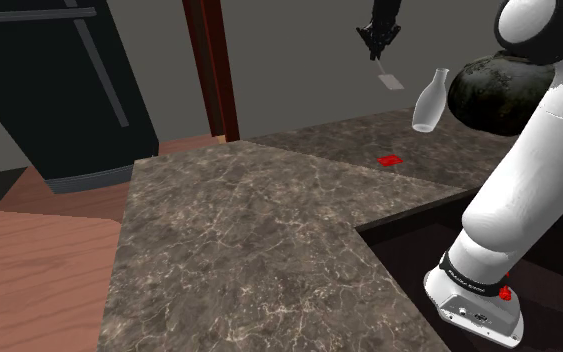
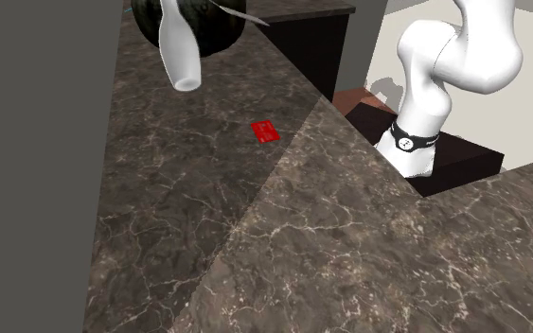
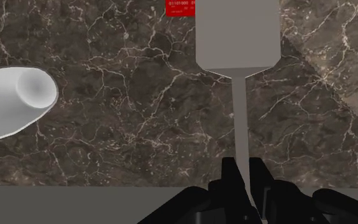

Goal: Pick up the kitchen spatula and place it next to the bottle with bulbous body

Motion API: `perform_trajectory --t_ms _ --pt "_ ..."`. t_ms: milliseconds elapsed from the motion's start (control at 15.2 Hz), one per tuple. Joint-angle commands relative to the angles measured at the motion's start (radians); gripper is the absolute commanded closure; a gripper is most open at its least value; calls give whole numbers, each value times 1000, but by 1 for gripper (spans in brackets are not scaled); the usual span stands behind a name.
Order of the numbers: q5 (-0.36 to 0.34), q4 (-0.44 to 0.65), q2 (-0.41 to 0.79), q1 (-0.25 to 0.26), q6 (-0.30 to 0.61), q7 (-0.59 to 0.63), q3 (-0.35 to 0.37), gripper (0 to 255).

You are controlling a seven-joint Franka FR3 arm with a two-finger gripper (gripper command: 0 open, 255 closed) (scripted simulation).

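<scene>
My black gripper [image 1: 377, 42] hangs high over the dark marbled counter [image 1: 269, 230], shut on the thin handle of a grey spatula [image 1: 390, 78]. In the wrist view the fingers [image 3: 229, 177] clasp the handle, and the spatula's [image 3: 238, 38] flat blade points away from the hand, over the counter. The white bottle [image 1: 429, 102] with a narrow neck and bulbous body stands on the counter, off to one side of the spatula and below it. The wrist view shows the bottle's [image 3: 15, 102] base. In the second exterior view the bottle [image 2: 179, 52] stands at the top left.
A small red card [image 1: 389, 160] lies flat on the counter near the bottle. A dark mottled round object [image 1: 489, 95] sits behind the bottle. The counter has an L-shaped edge by the stand. A dark fridge [image 1: 49, 90] and a wooden post [image 1: 214, 70] stand further off.
</scene>
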Motion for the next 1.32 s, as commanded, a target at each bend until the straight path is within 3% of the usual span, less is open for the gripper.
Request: perform_trajectory --t_ms 0,726,1254 --pt "11 32 24 -27 -10 -54 -26 255" --pt "142 370 289 -229 -109 -322 -135 255" --pt "112 167 224 -198 33 -316 -131 255"
